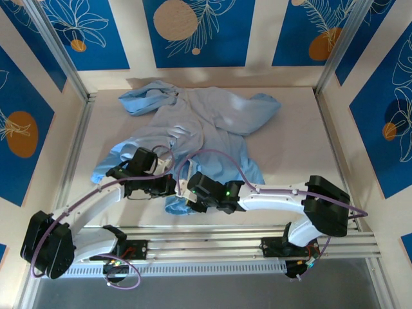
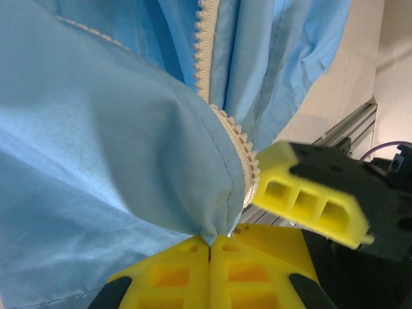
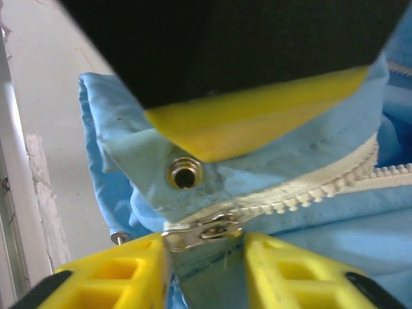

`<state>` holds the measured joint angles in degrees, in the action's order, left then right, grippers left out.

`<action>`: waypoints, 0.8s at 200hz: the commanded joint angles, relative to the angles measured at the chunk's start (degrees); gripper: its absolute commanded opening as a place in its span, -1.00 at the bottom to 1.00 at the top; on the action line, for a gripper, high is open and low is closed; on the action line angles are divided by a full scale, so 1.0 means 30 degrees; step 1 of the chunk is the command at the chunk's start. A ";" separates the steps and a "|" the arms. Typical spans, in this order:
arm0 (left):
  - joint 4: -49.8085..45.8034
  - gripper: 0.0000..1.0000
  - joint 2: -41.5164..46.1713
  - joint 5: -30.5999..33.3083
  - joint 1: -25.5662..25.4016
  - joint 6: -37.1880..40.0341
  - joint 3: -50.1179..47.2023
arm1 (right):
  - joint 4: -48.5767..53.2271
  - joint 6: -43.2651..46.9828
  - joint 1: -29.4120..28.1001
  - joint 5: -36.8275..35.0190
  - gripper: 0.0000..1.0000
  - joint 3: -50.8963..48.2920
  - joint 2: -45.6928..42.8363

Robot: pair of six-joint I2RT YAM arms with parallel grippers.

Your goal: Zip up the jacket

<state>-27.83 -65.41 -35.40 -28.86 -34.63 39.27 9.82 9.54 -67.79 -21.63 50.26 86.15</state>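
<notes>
1. Right wrist view: the right pincer (image 3: 206, 248) stands unclenched, jaws either side of the slider (image 3: 205, 230) of the jacket (image 3: 335, 238). One finger touches the slider and the other is just clear.
2. Just past the slider, the teeth (image 3: 309, 193) are not meshed; one row stands free. A snap (image 3: 185, 172) sits close above.
3. Left wrist view: the left pincer (image 2: 209, 254) is clenched on the hem corner, right beside the other pincer.
4. Judgement: the zip is started at the hem and the slider is not yet gripped. Nearly the whole pull is left.
5. Top external adds the layout: the jacket lies rumpled on the table (image 1: 296, 148), stretching away from both pincers. The wrist views add slider and pinch up close.
</notes>
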 commanded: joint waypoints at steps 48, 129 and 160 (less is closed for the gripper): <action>0.0022 -1.00 0.0123 -0.0169 0.0187 0.0023 -0.0228 | -0.0242 -0.0186 0.0294 0.0779 -0.46 0.0185 -0.0278; 0.0014 -1.00 0.0005 -0.0278 0.0187 0.0123 -0.0271 | -0.0287 -0.0803 0.1114 0.2964 -0.27 -0.0178 -0.0964; 0.0050 -1.00 -0.0013 -0.0301 0.0187 0.0120 -0.0374 | -0.0272 -0.0836 0.1280 0.4028 -0.27 -0.0374 -0.1184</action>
<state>-27.07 -65.32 -35.35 -28.86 -34.59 39.00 9.80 7.81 -64.47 -13.82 50.02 84.49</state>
